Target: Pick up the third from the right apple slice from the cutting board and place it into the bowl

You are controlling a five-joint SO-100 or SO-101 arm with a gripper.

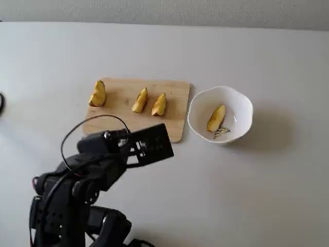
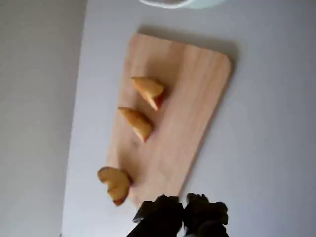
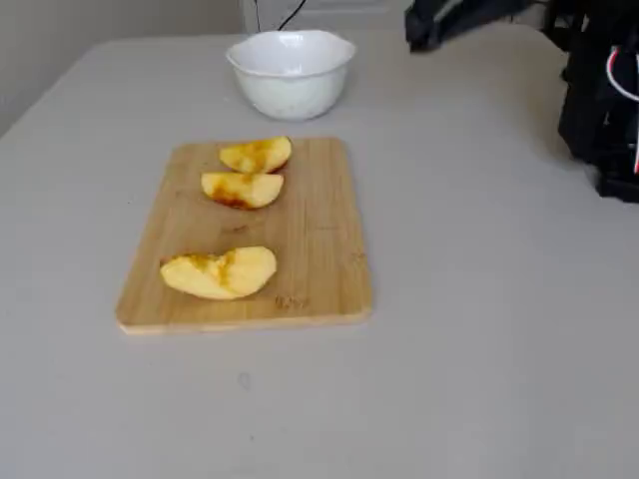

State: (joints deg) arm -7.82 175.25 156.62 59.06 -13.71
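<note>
The apple slice (image 1: 216,118), a plump golden wedge, lies inside the white scalloped bowl (image 1: 241,105) beside its small dark drawing. In another fixed view the bowl's wall (image 3: 291,88) hides it. On the light-wood cutting board (image 1: 175,92) lie three other wedges: a chunky one (image 1: 97,93) at the left end and two slim ones (image 1: 140,100) (image 1: 159,104). My black gripper (image 1: 163,141) hangs above the board's near edge, shut and holding nothing. In the wrist view the gripper (image 2: 183,203) shows at the bottom, fingers together, with the board (image 2: 187,89) ahead.
The arm's base (image 1: 72,206) fills the lower left of a fixed view, with a black cable loop (image 1: 72,134) over the board's corner. A dark object (image 1: 1,103) sits at the table's left edge. Bare white table surrounds the board and bowl.
</note>
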